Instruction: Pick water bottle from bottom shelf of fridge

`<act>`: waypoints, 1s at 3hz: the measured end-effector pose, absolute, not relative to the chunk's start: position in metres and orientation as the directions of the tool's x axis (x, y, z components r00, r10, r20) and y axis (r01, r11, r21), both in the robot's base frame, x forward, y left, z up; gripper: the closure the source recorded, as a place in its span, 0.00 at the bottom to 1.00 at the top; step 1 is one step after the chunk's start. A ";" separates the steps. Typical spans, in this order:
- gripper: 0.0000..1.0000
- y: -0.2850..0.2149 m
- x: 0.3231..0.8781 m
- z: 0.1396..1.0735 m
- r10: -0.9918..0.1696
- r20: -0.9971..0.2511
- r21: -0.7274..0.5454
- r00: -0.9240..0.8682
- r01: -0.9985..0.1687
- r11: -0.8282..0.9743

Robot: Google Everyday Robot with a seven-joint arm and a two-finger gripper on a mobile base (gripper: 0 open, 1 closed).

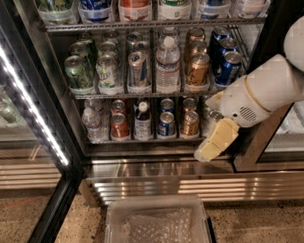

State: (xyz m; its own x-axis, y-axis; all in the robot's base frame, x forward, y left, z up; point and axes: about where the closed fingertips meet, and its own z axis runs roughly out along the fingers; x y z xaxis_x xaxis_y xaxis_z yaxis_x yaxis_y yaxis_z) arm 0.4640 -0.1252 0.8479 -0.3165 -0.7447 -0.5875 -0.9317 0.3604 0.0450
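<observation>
The fridge stands open, with wire racks of drinks. The small clear ribbed water bottle with a white cap stands at the far left of the bottom shelf. Beside it to the right stand a red can, a dark bottle with a white cap, a blue can and a copper can. My gripper comes in from the right on a white arm. It hangs in front of the shelf's right end, far to the right of the water bottle, and partly hides a silver can.
A taller labelled water bottle and several cans fill the rack above. The open glass door with its white LED strip is at left. The ribbed steel base lies below. A clear plastic tray sits on the floor in front.
</observation>
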 end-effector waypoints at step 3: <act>0.00 -0.054 0.499 0.812 -0.585 -0.752 0.128 -0.305 -0.937 0.324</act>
State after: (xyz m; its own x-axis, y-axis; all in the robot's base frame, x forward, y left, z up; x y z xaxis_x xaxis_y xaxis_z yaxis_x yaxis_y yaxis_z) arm 0.4993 -0.0540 0.8116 -0.3051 -0.5847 -0.7517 -0.9373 0.3241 0.1282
